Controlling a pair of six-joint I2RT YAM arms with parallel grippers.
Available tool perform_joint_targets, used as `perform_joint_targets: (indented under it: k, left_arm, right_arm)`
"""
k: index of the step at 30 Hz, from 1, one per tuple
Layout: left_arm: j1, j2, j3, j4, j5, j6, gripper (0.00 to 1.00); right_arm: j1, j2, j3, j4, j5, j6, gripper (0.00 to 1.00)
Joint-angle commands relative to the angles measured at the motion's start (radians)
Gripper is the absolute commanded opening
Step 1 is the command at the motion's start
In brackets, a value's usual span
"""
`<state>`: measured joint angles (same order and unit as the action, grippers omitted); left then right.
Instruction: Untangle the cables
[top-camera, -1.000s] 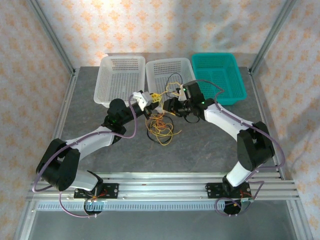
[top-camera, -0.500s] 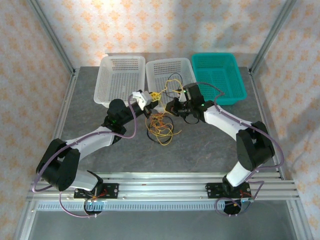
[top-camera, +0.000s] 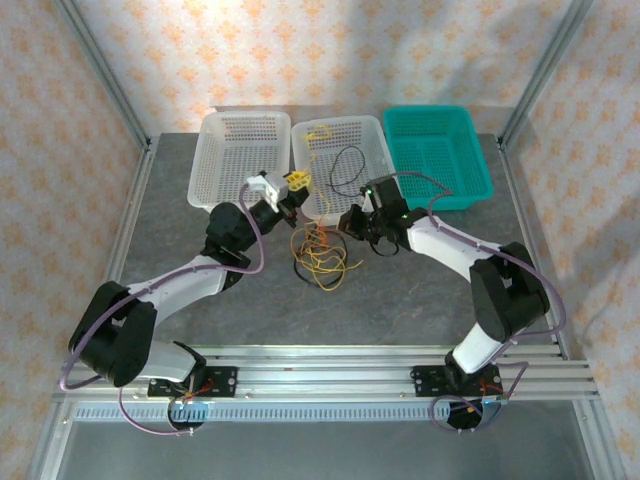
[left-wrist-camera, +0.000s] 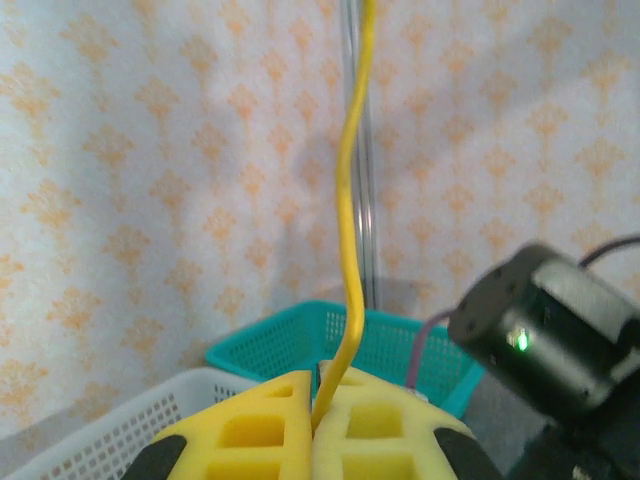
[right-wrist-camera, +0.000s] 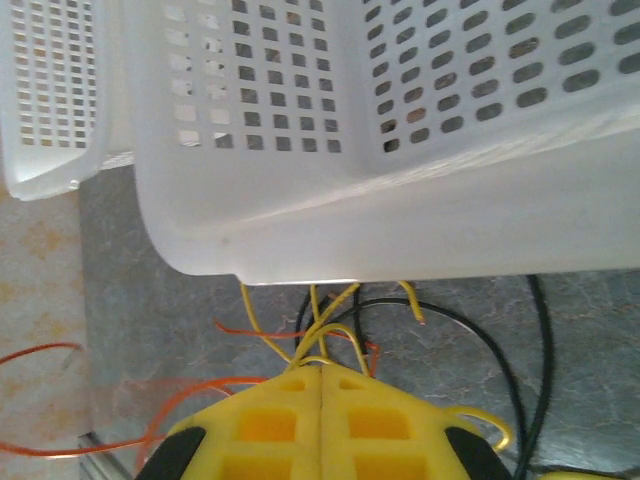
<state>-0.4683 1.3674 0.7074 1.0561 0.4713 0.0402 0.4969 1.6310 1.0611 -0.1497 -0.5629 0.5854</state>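
left pincer (left-wrist-camera: 313, 405) clenched on yellow cable (left-wrist-camera: 349, 250) | right pincer (right-wrist-camera: 322, 385) clenched empty above cables (right-wrist-camera: 330, 322) beside white basket (right-wrist-camera: 400, 240) rim

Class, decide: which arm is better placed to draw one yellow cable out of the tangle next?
Probably left. The left pincer is shut on a single yellow cable, clear of the tangle. The right pincer is empty, low beside it, better for anchoring.

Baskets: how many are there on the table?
3, side by side at the back: the left white basket, the middle white basket, and the teal basket on the right. None looks hidden.
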Motion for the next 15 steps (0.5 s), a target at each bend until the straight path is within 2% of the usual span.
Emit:
perform_joint_targets:
  k: [1, 7, 15]
  left_arm:
    - [0.008, -0.049, -0.015, 0.15, -0.058, -0.102, 0.0]
    - [0.009, -0.065, -0.031, 0.196, -0.101, -0.154, 0.0]
    - [0.009, -0.114, -0.023, 0.156, -0.192, -0.174, 0.0]
  right_arm:
    - [0.012, -0.017, -0.016, -0.018, 0.051, -0.035, 0.0]
    - [0.023, 0.0, -0.028, -0.025, 0.076, -0.058, 0.0]
    - [0.032, -0.029, -0.063, -0.052, 0.146, -0.132, 0.0]
